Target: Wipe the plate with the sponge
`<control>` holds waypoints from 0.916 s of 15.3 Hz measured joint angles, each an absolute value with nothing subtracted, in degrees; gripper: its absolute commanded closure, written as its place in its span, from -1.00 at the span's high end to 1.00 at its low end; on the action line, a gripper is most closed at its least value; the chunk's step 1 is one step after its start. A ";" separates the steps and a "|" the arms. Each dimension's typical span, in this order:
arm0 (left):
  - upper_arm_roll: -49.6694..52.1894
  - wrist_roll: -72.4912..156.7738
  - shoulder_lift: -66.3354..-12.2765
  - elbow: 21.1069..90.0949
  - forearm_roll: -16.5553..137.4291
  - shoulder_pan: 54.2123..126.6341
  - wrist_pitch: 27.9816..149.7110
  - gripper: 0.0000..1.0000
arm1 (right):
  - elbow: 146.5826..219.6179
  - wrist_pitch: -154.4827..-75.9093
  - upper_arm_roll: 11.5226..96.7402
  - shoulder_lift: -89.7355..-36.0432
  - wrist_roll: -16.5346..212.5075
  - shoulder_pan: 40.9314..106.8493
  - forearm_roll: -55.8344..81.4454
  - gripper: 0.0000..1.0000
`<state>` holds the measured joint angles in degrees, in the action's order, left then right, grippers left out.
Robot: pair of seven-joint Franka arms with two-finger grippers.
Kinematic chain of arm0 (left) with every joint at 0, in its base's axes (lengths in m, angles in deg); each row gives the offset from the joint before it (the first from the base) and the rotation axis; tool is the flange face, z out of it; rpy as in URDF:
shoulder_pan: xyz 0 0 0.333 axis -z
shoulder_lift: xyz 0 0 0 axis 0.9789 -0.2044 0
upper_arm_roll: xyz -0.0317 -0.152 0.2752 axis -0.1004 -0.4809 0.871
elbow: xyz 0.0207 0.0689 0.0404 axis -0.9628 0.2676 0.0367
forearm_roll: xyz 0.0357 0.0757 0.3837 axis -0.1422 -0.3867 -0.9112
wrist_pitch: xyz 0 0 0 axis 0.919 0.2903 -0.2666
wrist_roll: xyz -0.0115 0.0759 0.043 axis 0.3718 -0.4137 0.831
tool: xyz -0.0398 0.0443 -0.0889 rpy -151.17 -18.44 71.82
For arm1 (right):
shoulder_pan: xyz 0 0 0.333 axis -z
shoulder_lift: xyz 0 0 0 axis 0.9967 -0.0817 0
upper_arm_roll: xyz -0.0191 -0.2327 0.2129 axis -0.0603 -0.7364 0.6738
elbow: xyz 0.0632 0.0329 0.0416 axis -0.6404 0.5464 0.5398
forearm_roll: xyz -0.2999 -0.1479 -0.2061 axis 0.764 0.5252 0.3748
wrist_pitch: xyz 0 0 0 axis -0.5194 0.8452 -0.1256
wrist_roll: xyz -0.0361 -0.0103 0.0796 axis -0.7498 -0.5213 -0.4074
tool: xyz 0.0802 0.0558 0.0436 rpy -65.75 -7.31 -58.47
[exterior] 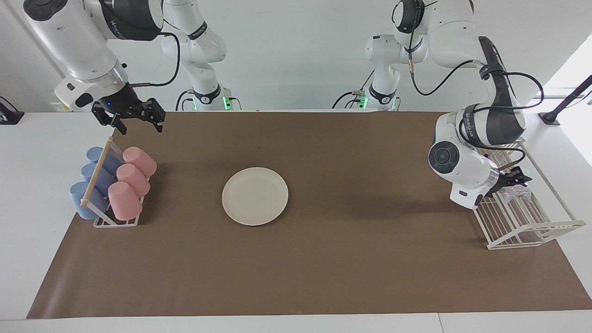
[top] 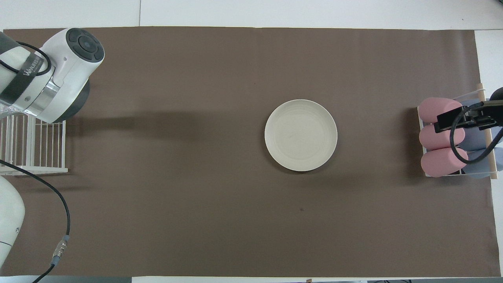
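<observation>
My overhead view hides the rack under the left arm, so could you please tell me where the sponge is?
Observer: The sponge lies in the white wire rack, at the left arm's end of the table.
Operator: Is the left pincer on it?
Observer: The left pincer is still in the air above the rack, open; the sponge is not lifted yet.
Operator: Does the right pincer touch the cups?
Observer: No, the right pincer waits open in the air, clear above the pink cups.
</observation>
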<state>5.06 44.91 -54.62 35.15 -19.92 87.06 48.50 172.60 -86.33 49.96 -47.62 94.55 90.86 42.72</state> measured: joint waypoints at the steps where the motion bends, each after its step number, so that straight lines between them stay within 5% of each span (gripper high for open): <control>1: 5.06 44.91 -54.68 35.15 -19.93 86.98 48.70 0.90 | 172.60 -86.33 49.96 -47.62 94.55 90.86 42.72 1.00; 3: 5.06 45.69 -54.93 35.15 -19.93 86.90 48.91 0.89 | 172.60 -86.33 49.96 -47.62 94.48 90.86 42.72 1.00; 4: 5.06 46.28 -55.07 35.15 -19.93 86.87 49.04 0.60 | 172.60 -86.33 49.96 -47.62 94.16 90.86 42.72 1.00; 6: 5.06 46.96 -55.25 35.17 -19.93 86.73 49.10 -0.59 | 172.60 -86.33 49.96 -47.62 93.63 90.85 42.72 1.00; 7: 5.08 47.32 -55.27 35.18 -19.93 86.68 49.10 -1.00 | 172.60 -86.33 49.97 -47.62 93.57 90.85 42.72 1.00; 14: 5.08 53.74 -55.27 35.98 -19.93 86.67 49.08 -1.00 | 172.60 -86.33 49.99 -47.62 93.50 90.85 42.72 1.00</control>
